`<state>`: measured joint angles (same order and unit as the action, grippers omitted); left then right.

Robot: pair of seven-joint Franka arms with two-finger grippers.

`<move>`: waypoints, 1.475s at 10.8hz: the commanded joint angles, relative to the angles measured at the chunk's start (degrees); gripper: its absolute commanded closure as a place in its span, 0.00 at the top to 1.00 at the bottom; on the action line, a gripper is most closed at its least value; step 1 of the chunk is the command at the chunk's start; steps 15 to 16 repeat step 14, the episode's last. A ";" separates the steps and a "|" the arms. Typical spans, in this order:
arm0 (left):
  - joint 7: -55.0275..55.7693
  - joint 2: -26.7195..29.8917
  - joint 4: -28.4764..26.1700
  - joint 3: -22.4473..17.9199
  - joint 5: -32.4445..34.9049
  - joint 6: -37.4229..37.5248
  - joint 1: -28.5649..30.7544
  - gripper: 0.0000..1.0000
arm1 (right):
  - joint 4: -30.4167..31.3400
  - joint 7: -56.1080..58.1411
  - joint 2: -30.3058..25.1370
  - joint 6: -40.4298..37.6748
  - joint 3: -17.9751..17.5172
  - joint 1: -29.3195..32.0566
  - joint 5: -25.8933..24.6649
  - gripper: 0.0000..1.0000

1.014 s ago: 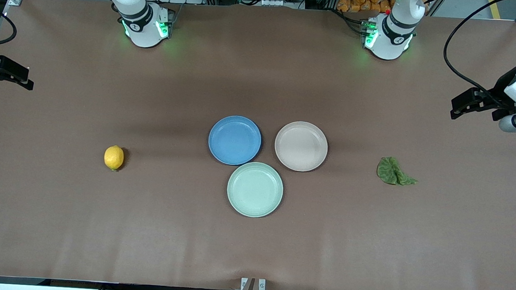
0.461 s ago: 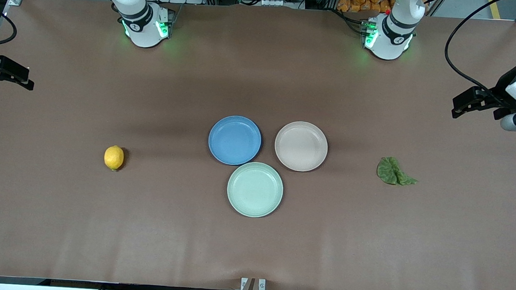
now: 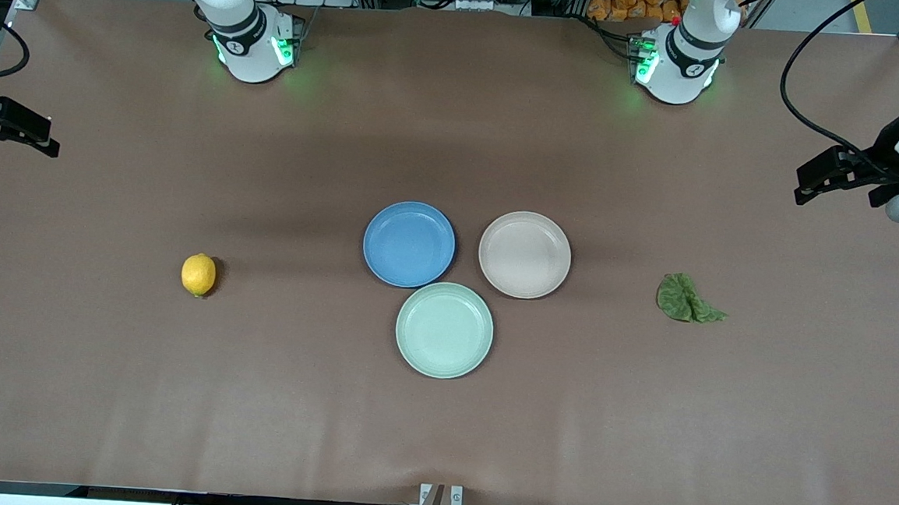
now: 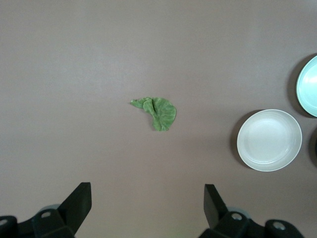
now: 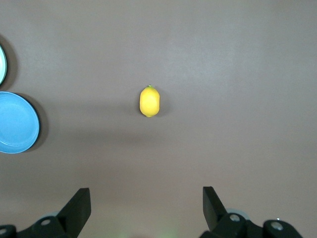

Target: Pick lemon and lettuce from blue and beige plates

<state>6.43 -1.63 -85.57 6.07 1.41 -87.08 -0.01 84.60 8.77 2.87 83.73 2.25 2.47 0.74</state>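
— Brown paper covers the whole worktop. What do you see on it?

— From the front, three plates cluster at the middle: the blue plate, the beige plate beside it, and a mint-green plate nearer the camera, touching or almost touching both. All three are bare.

— So where are the lemon and lettuce?

— On the paper itself, well apart from the plates. The lemon lies toward my right arm's end, the lettuce toward my left arm's end.

— And your grippers?

— My left gripper hangs over the worktop's edge at its own end, my right gripper likewise at the other end. The front view does not settle how the jaws stand. My wrist views do: each pair is spread wide with nothing between, my left looking down on the lettuce and beige plate, my right on the lemon and blue plate.
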 commanded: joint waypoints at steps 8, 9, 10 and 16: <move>-1.50 0.49 0.58 0.00 0.53 2.97 0.09 1.00 | -1.45 -0.15 0.82 -0.59 -0.41 0.87 0.85 1.00; -1.50 0.49 0.58 0.00 0.44 2.97 0.09 1.00 | -1.45 -0.15 0.82 -0.59 -0.41 0.87 0.85 1.00; -1.50 0.49 0.58 0.00 0.44 2.97 0.09 1.00 | -1.45 -0.15 0.82 -0.59 -0.41 0.87 0.93 1.00; -1.50 0.49 0.58 0.00 0.44 3.24 0.18 1.00 | -1.45 -0.24 0.82 -0.67 -0.41 0.96 0.93 1.00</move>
